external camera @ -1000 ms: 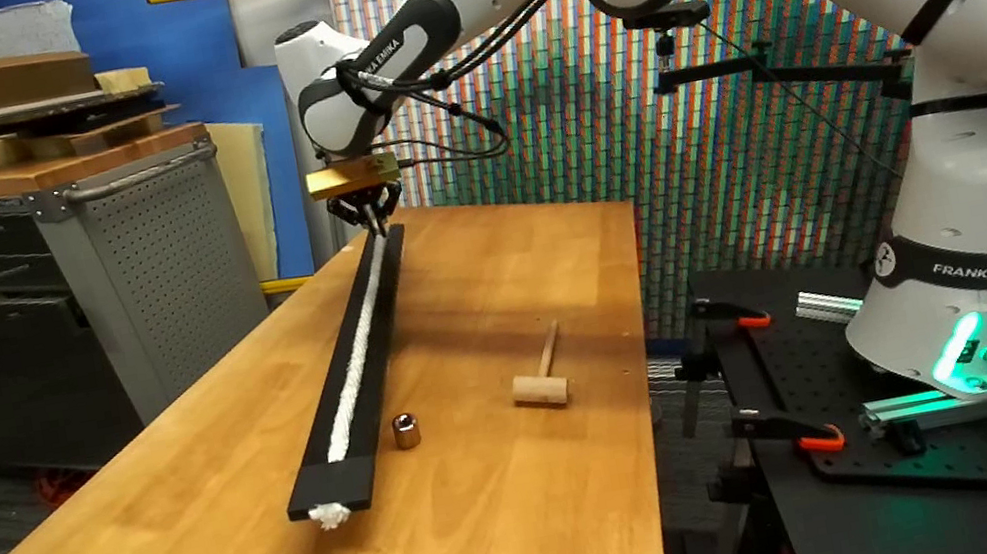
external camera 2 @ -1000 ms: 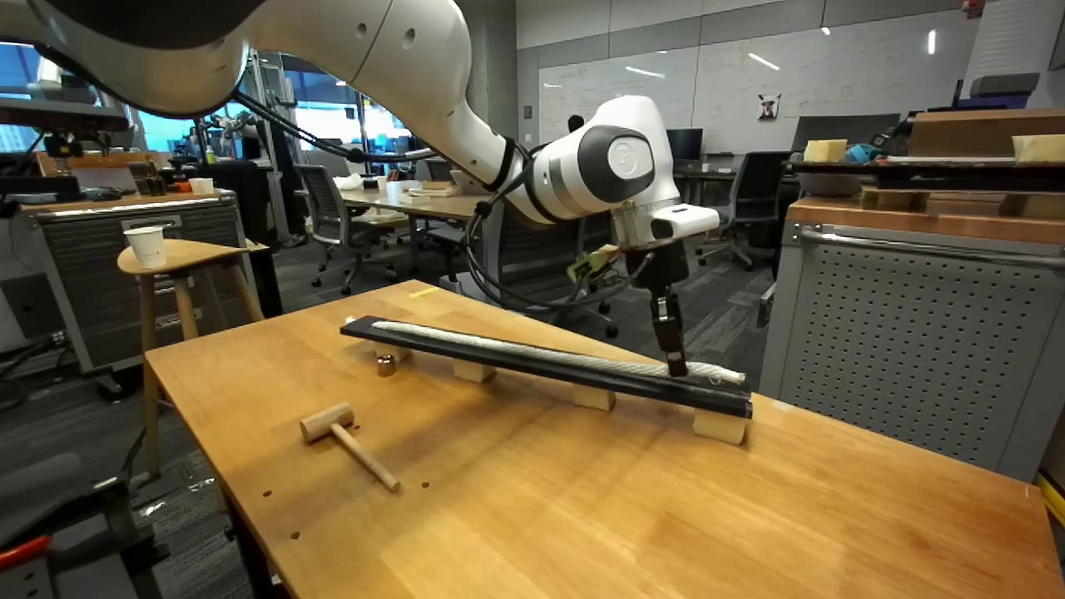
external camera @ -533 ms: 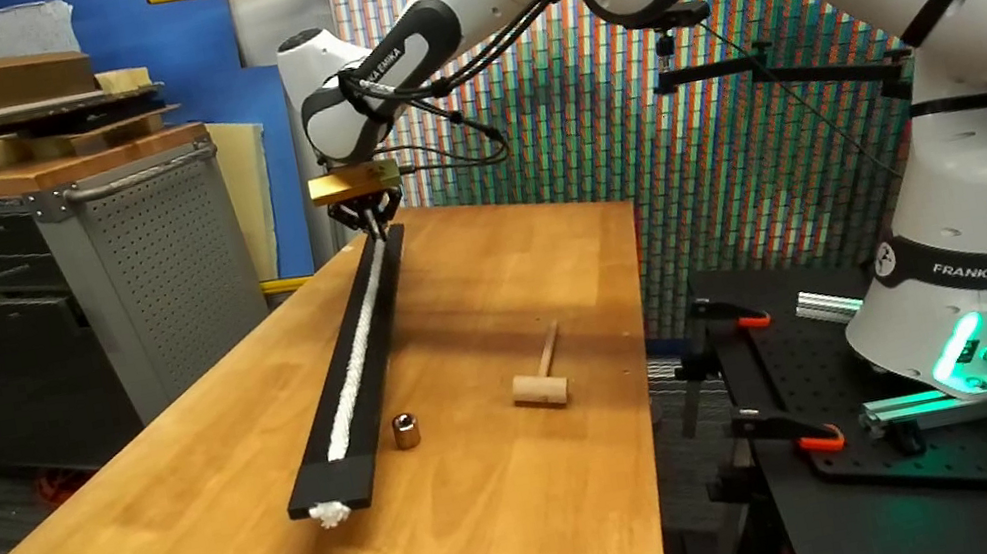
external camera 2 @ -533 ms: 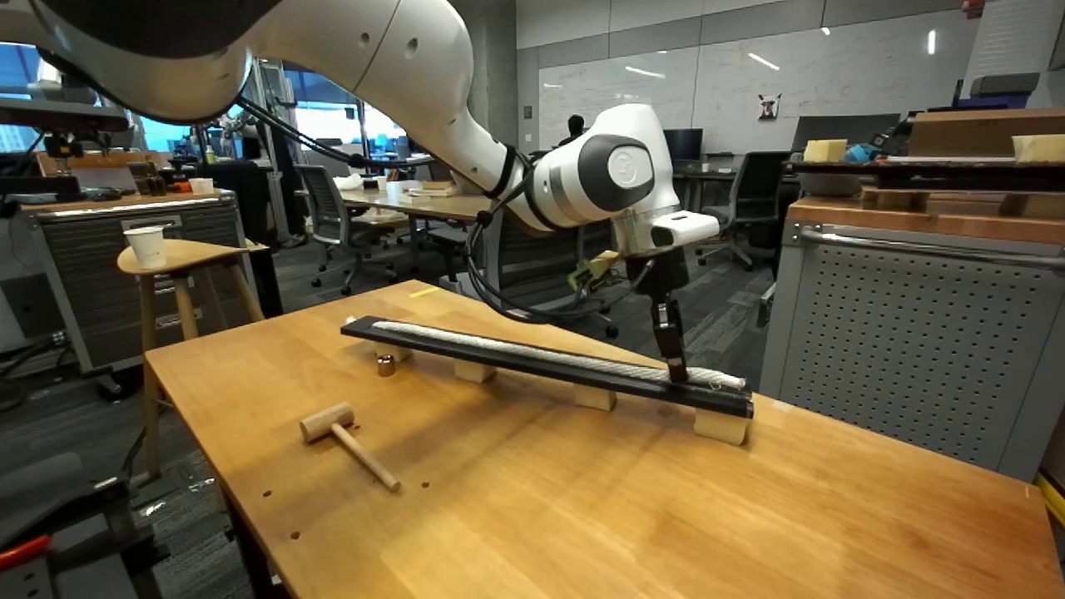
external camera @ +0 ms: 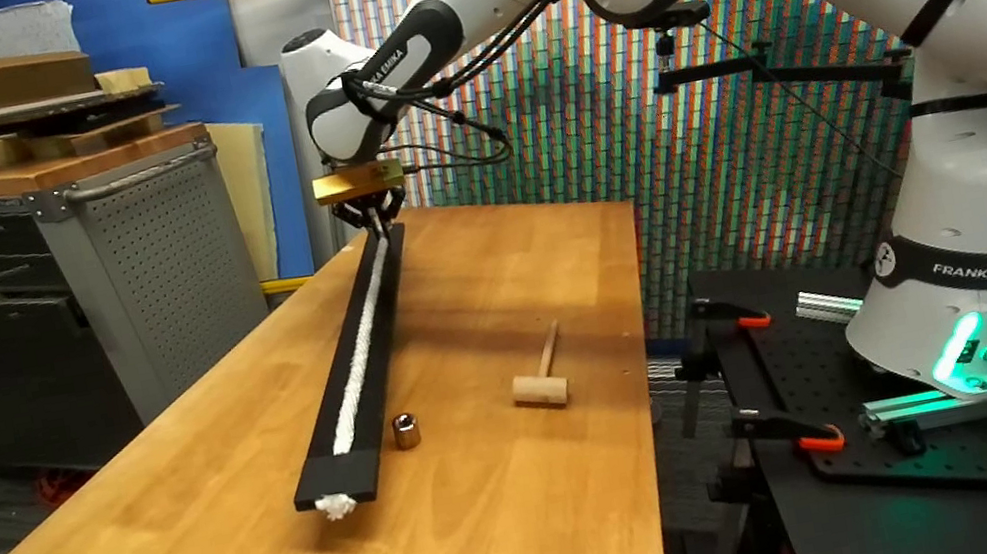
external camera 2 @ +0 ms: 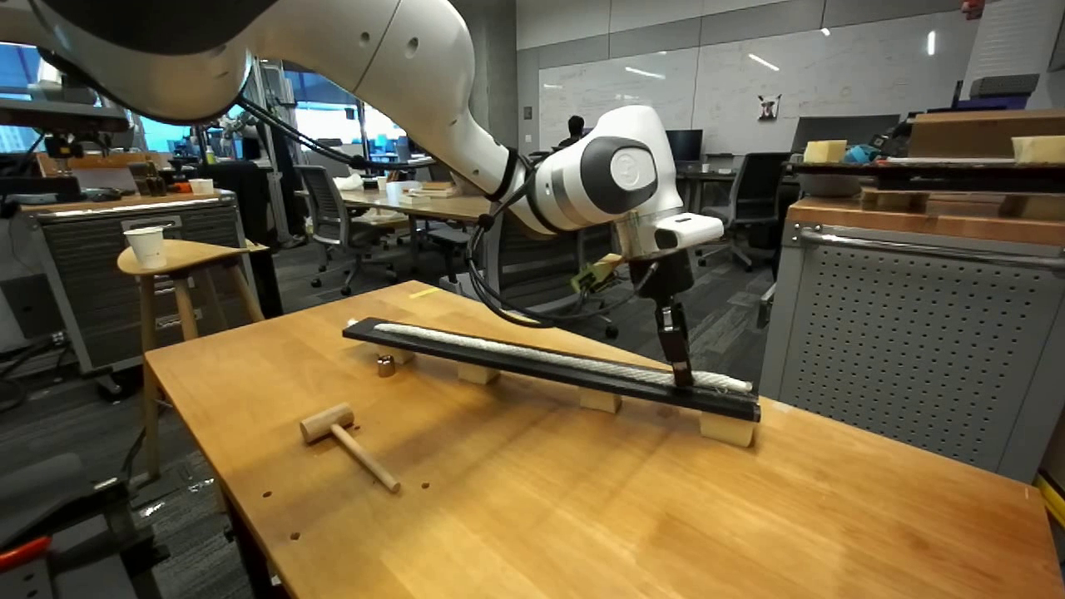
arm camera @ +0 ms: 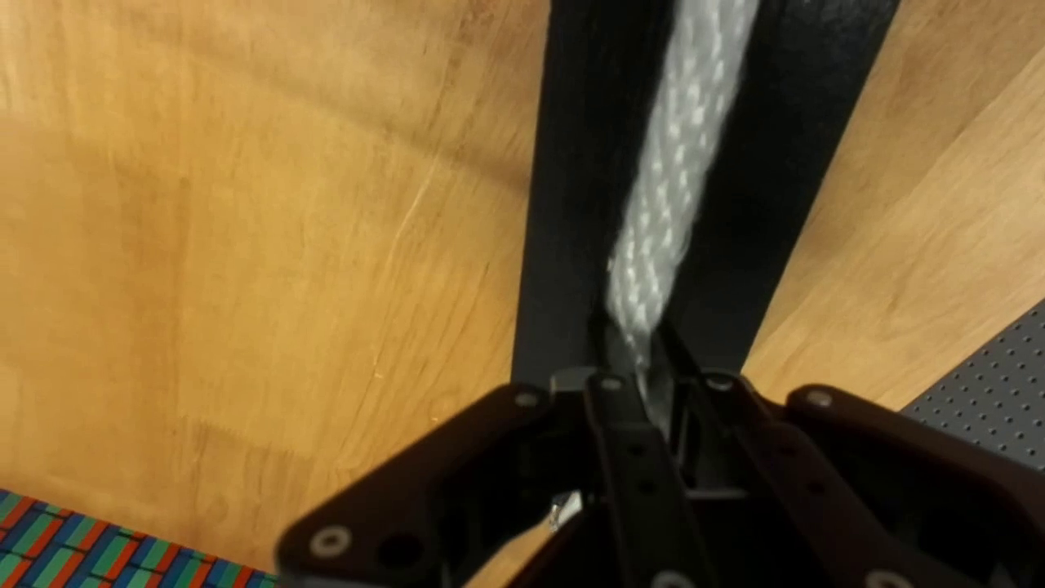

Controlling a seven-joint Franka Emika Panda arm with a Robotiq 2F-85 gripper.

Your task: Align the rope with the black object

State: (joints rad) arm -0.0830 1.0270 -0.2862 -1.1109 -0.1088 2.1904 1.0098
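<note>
Metal cylinder (external camera: 406,431), it seems, stands beside the bar (external camera: 375,369).

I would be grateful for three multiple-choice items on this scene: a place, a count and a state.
1. Where does the white rope mostly lie relative to the black bar?
A) Beneath it
B) Along its top
C) Coiled beside it

2. How many pale blocks show beneath the bar?
A) Two
B) Six
C) Four

3. How does the gripper stand?
A) Closed on the rope
B) Wide open
C) Closed on nothing

1 B: both exterior views show it lengthwise there.
2 C: an exterior view shows four underneath.
3 A: the wrist view shows the rope pinched.
</note>
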